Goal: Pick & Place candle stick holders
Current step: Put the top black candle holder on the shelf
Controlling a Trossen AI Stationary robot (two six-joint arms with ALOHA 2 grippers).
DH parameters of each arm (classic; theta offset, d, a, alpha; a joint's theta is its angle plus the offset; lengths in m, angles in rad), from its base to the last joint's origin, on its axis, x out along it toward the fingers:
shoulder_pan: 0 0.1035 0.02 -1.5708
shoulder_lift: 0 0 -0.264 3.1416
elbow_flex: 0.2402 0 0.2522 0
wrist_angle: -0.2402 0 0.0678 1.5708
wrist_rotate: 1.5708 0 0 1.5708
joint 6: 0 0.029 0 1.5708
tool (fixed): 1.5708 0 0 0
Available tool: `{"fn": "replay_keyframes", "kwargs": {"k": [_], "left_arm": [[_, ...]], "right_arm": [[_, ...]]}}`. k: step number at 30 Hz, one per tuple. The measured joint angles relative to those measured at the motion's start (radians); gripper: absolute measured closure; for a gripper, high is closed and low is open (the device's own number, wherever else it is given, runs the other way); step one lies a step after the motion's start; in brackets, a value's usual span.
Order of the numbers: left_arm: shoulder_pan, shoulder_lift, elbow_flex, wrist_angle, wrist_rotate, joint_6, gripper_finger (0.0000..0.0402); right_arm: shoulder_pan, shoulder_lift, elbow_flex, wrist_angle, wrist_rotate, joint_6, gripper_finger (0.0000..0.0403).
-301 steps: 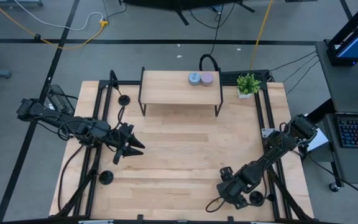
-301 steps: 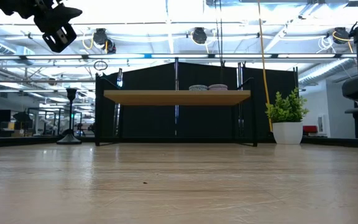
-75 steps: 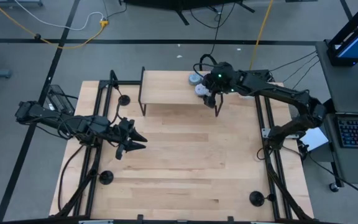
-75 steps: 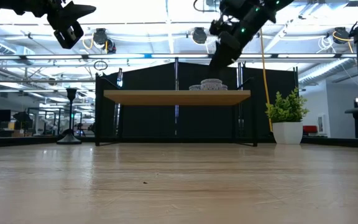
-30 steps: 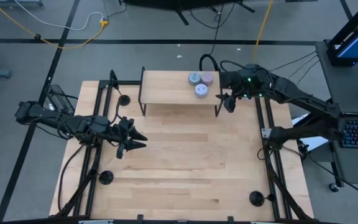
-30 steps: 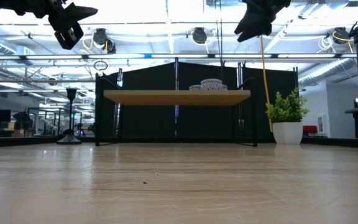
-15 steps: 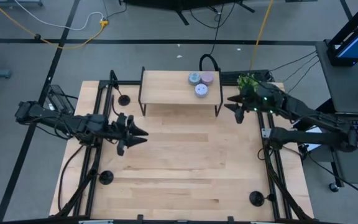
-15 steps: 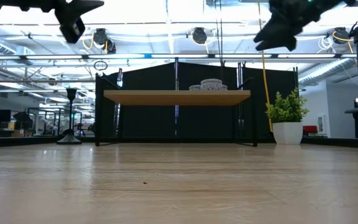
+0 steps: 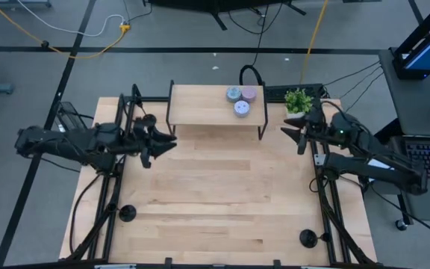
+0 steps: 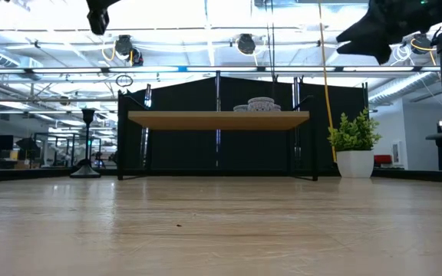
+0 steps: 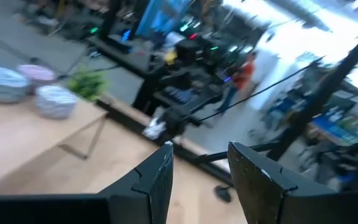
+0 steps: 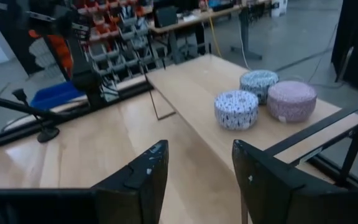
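Black candle stick holders stand upright on their disc bases: one near the table's near left edge (image 9: 128,214), one at the near right corner (image 9: 307,239), and one at the far left in the low view (image 10: 87,146). One also shows in the right wrist view (image 12: 42,129). My left gripper (image 9: 168,142) is open and empty, high over the table's left part, beside the shelf's left end. My right gripper (image 9: 290,132) is open and empty, in the air right of the shelf, below the plant.
A wooden shelf on black legs (image 9: 200,112) stands at the far middle, with three round pucks (image 9: 241,108) near its right end. A small potted plant (image 9: 298,101) stands at the far right. Black frame rails run along both table sides.
My left gripper has gone toward the table's far edge and risen, nearing the shelf's left end. My right gripper has gone well toward the table's far edge and risen, nearing the plant. Both stay open and empty. The blue and pink pucks have kept still; the white one has been set on the shelf in front of them.
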Motion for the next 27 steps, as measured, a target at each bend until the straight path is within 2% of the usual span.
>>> {"fn": "replay_keyframes", "kwargs": {"k": [6, 15, 21, 27], "left_arm": [[0.107, 0.040, 0.262, -0.480, 0.000, -0.033, 0.0243], [0.303, 0.172, 0.533, -0.981, 0.001, -0.114, 0.0243], [0.489, 0.247, 0.620, -1.157, 0.004, -0.131, 0.0243], [0.700, 0.297, 0.630, -1.212, 0.106, -0.075, 0.0243]], "right_arm": [[0.000, -0.058, -0.020, -0.011, -0.001, -0.001, 0.0232], [0.000, -0.120, -0.105, 0.013, -0.056, 0.034, 0.0232], [0.000, -0.139, -0.117, 0.012, -0.056, 0.044, 0.0232], [-0.001, -0.163, -0.117, 0.005, -0.051, 0.027, 0.0232]]}}
